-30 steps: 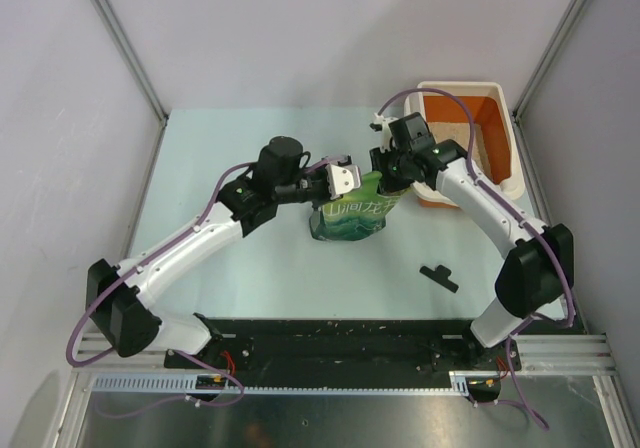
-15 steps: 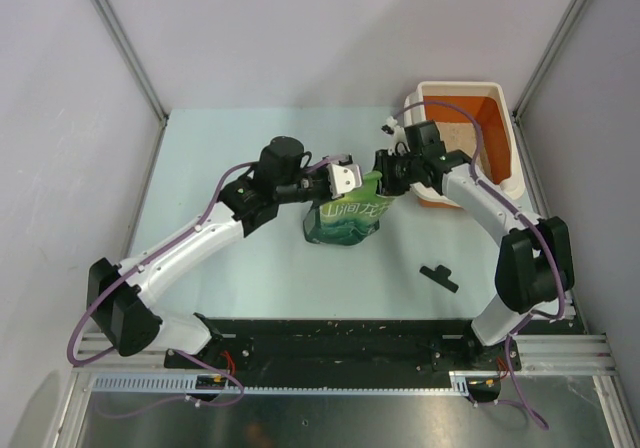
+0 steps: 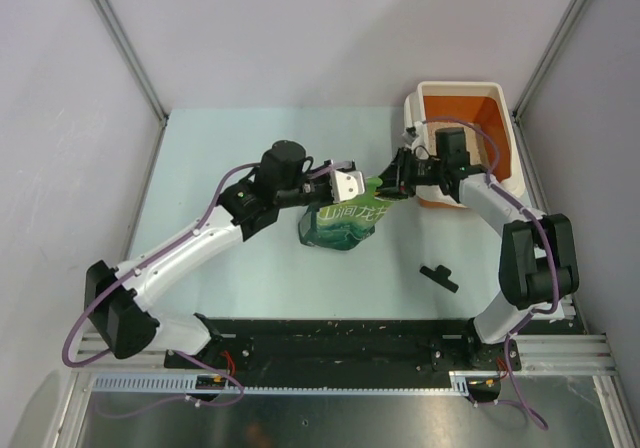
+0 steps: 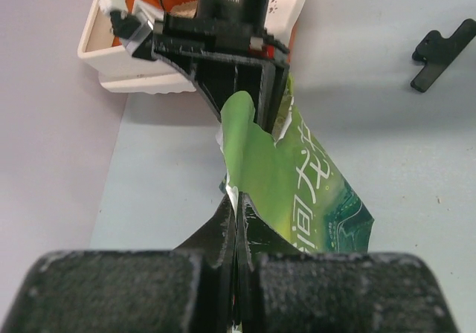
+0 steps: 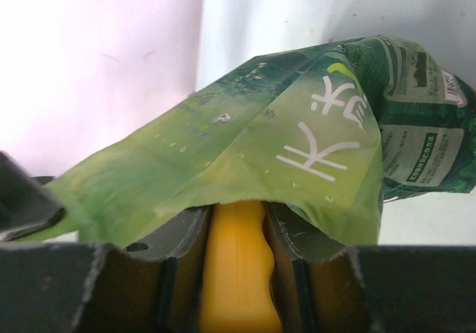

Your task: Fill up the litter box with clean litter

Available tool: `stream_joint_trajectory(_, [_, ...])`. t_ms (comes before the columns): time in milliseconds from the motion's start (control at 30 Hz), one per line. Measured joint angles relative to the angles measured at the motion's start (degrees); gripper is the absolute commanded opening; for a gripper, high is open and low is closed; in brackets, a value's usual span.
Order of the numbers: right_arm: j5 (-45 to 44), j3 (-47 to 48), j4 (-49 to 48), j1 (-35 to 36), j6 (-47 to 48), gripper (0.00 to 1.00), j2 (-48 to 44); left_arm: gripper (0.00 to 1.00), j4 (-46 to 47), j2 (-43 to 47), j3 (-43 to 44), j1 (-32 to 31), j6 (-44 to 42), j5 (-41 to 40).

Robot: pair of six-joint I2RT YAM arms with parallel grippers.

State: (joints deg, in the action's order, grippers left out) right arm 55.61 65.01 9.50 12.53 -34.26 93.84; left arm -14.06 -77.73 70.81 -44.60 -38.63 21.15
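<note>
The green pouch bag (image 3: 340, 223) stands tilted mid-table. My left gripper (image 3: 352, 183) is shut on its torn top edge; in the left wrist view the jaws (image 4: 238, 208) pinch the bag (image 4: 297, 192). My right gripper (image 3: 398, 181) is shut on the handle of the yellow scoop (image 5: 236, 273), whose head is hidden inside the bag (image 5: 297, 140). The litter box (image 3: 460, 86), orange with a white rim, stands at the back right behind the right wrist. A small beige patch of clean litter (image 4: 182, 10) shows inside the litter box (image 4: 104, 50); the rest is hidden.
A black clip (image 3: 438, 276) lies on the pale table right of the bag and also shows in the left wrist view (image 4: 444, 47). Grey walls with metal posts close in the table at the back and sides. The right arm (image 3: 490, 193) crosses the box's near end.
The right wrist has swung right toward the litter box, with its gripper now pointing left into the bag. The bag has tilted and shifted slightly left. The left gripper keeps its hold.
</note>
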Motion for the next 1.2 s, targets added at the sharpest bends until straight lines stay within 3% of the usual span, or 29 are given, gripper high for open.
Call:
stream_joint_trajectory(367, [10.8,-0.8,-4.1,-9.0,-7.1,0.0,-1.0,0.0,-1.8,0.8,0.0,-0.4,-5.2,-3.2])
stream_joint_trajectory(833, [18.8,-3.4,-3.3,-20.1,-3.5,0.0,-6.3,0.0,-2.7,1.7,-0.7,-2.1,-8.6,-6.1])
stream_joint_trajectory(1200, [21.4,-6.1,-4.6,-23.2,-4.6,0.0,-6.4,0.0,-2.8,1.8,-0.7,-2.6,-8.9,-6.2])
